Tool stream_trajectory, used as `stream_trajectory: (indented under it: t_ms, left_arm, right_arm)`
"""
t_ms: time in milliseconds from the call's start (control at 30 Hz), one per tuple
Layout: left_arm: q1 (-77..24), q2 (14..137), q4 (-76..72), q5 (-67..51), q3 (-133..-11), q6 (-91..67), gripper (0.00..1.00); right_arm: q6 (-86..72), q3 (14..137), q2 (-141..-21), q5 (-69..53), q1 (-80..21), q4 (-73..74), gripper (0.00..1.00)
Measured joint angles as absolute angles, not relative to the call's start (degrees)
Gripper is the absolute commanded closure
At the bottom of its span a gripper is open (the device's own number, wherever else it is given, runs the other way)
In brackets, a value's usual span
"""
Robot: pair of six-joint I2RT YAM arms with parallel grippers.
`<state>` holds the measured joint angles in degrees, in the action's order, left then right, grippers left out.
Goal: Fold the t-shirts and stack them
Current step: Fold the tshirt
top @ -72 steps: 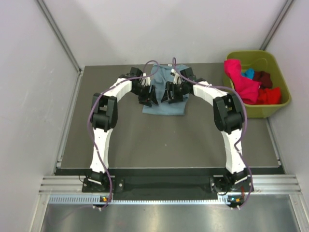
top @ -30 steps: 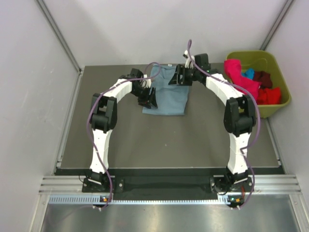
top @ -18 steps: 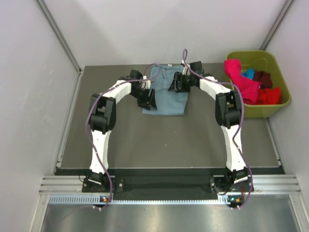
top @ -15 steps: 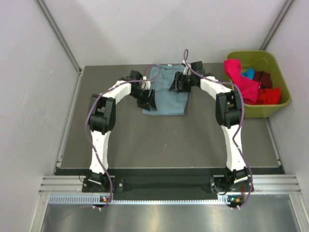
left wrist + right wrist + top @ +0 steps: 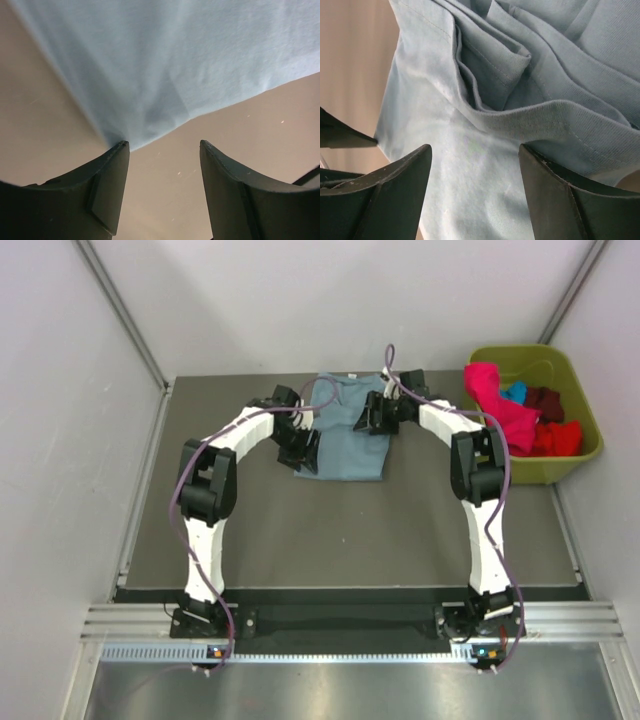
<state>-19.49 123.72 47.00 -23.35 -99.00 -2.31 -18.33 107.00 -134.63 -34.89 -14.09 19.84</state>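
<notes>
A folded dusty grey-blue t-shirt [image 5: 345,435] lies at the back middle of the table. My left gripper [image 5: 302,452] stands open at its near left corner; in the left wrist view that cloth corner [image 5: 150,100] ends just ahead of the fingers, with bare table between them. My right gripper [image 5: 371,415] is open over the shirt's far right part. The right wrist view shows creased folds and a ribbed hem [image 5: 535,112] ahead of its spread fingers, nothing pinched. Pink [image 5: 500,405], red [image 5: 560,438], maroon [image 5: 546,400] and turquoise [image 5: 514,392] t-shirts lie heaped in the bin.
An olive-green plastic bin [image 5: 548,355] stands at the back right corner of the dark table [image 5: 350,530]. Grey walls close in on the left, back and right. A metal rail [image 5: 350,625] runs along the near edge by the arm bases.
My right gripper has moved farther back and to the right to settle low over the shirt's far right part. My left gripper has slid slightly nearer along the left edge.
</notes>
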Motion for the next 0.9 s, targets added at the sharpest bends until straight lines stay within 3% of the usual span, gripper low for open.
stream_trajectory:
  t_ms: [333,533,600,667,900]
  left_arm:
    - [-15.9,123.5,48.7,-20.1,-99.0,-1.5,0.4]
    - [-15.8,127.5,49.7,-23.4,-101.1,-1.5,0.66]
    - [-15.9,128.2,49.7,-24.4,-101.6,-1.5,0.86]
    - [-16.0,128.5,49.7,-25.4,-101.6,-1.3,0.97]
    - [-15.8,127.7,48.6,-28.7,-99.0,0.1,1.0]
  right_arm:
    - [-18.6,105.7,-131.6,-34.8,-14.1,20.7,0.28]
    - [-18.0,104.8,-130.2,-34.7,-14.1,20.9,0.28]
    - [-17.7,103.8,-129.4,-34.6,-14.1,20.9,0.28]
    - [-17.5,101.8,-128.0,-34.4,-14.0,21.0,0.28]
    - [-17.7,90.7,-118.9,-34.3,-12.0,22.5,0.29]
